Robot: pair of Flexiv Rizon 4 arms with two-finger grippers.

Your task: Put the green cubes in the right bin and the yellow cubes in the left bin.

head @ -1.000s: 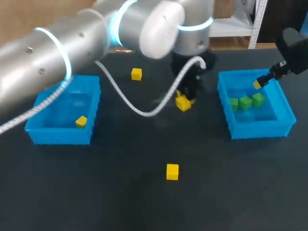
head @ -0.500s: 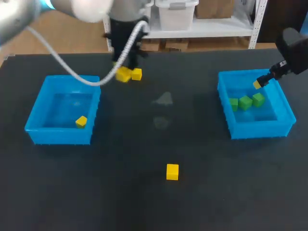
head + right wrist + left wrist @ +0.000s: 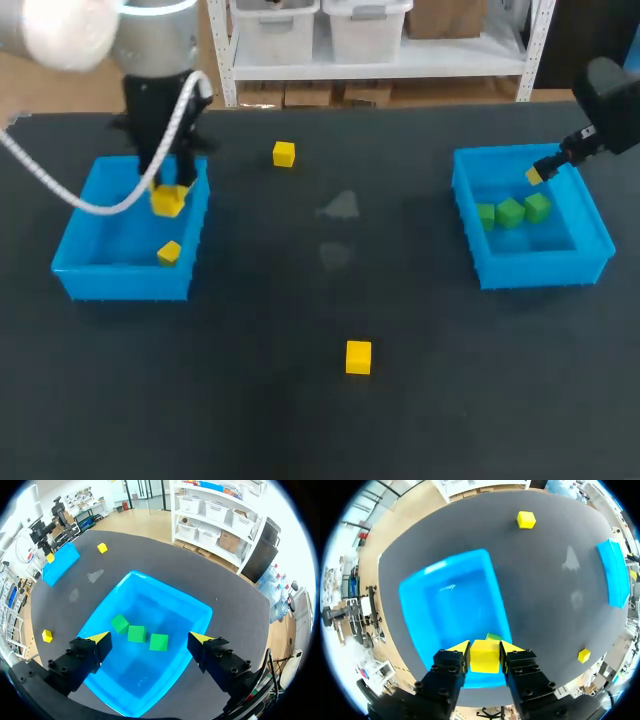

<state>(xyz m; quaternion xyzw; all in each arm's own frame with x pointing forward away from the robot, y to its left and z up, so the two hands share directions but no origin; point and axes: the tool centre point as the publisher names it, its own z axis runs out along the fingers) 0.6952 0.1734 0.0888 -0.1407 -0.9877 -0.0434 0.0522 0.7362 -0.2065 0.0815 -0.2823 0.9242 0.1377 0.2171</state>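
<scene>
Left wrist view showed the held yellow cube [image 3: 484,656] clamped between the left fingers [image 3: 459,649], one yellow tip pressed to each side of it. It hung above the near end of the left bin [image 3: 445,562], not yet set down. From the head view, this cube was over the bin's inner right part, and a second yellow cube [image 3: 169,252] already lay on the bin floor nearby, apart from it.

Two yellow cubes remained out on the desk [image 3: 300,420]: a far yellow cube [image 3: 284,153] beyond the left bin toward the back edge, and a near yellow cube [image 3: 358,357] well apart from both bins toward the front.

At the other side, the right bin [image 3: 165,582] held three green cubes [image 3: 136,633] in a loose row. The right fingers [image 3: 102,638] were spread wide and empty above them, touching nothing.

No green cube showed anywhere on the desk, so the green half looked finished. Of the yellow half, one cube was delivered, one seemed about to be dropped, and two were left to fetch.
</scene>
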